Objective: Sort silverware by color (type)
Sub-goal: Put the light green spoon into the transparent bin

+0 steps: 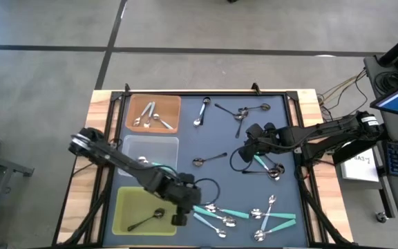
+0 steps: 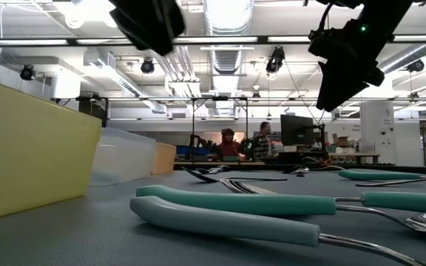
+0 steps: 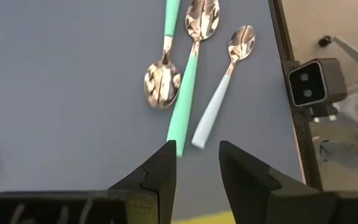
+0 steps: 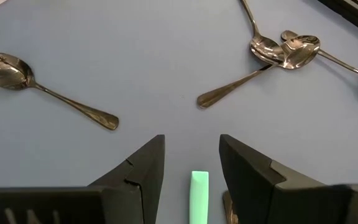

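Observation:
My left gripper point(image 1: 180, 218) point(image 3: 197, 163) hangs open and empty over the dark mat, just right of the yellow-green tray point(image 1: 126, 207), in which one dark spoon point(image 1: 147, 220) lies. Teal-handled spoons point(image 3: 182, 106) point(image 1: 220, 214) lie flat on the mat ahead of its fingers. My right gripper point(image 1: 249, 153) point(image 4: 191, 155) stands open above a teal-handled spoon point(image 4: 199, 190) point(image 1: 262, 164) that lies on the mat, without touching it. Dark spoons point(image 4: 42, 87) point(image 4: 272, 56) lie beyond it. The orange tray point(image 1: 171, 104) holds shiny silver spoons point(image 1: 150, 117).
A clear tray point(image 1: 159, 144) sits between the orange and yellow-green trays along the mat's left side. More teal-handled spoons point(image 1: 275, 218) cluster near the front right. A silver spoon point(image 1: 200, 112) and dark spoons point(image 1: 240, 112) lie at the far side. A small camera point(image 3: 309, 84) stands at the mat's near edge.

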Robot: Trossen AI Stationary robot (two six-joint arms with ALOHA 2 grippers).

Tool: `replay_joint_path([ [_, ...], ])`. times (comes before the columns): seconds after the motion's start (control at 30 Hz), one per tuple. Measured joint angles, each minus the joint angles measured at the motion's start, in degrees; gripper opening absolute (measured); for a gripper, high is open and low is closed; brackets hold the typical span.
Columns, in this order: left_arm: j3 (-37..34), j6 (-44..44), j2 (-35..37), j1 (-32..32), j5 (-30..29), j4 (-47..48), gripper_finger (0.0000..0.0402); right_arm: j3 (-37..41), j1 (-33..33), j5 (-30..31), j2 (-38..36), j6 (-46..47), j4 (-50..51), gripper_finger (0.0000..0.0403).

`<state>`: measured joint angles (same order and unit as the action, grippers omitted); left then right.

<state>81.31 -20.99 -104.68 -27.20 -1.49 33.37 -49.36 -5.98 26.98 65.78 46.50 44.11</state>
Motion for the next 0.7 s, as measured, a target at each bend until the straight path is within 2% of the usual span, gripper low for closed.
replay_joint_path([
  [0.33, 11.20, 14.22, -13.23, 3.79, 3.07, -2.40, 0.0104, 0.00, -0.01, 0.00, 0.00, 0.00, -0.09, 0.0146],
  [0.5, 16.15, 15.95, -19.03, 4.00, 6.75, -3.28, 0.0104, 0.00, 0.00, 0.00, 0.00, 0.00, -0.12, 0.0146],
  [0.7, 22.25, 18.58, -24.34, 3.95, 7.49, -3.90, 0.0104, 0.00, -0.02, -0.02, 0.00, 0.00, -0.12, 0.0146],
])
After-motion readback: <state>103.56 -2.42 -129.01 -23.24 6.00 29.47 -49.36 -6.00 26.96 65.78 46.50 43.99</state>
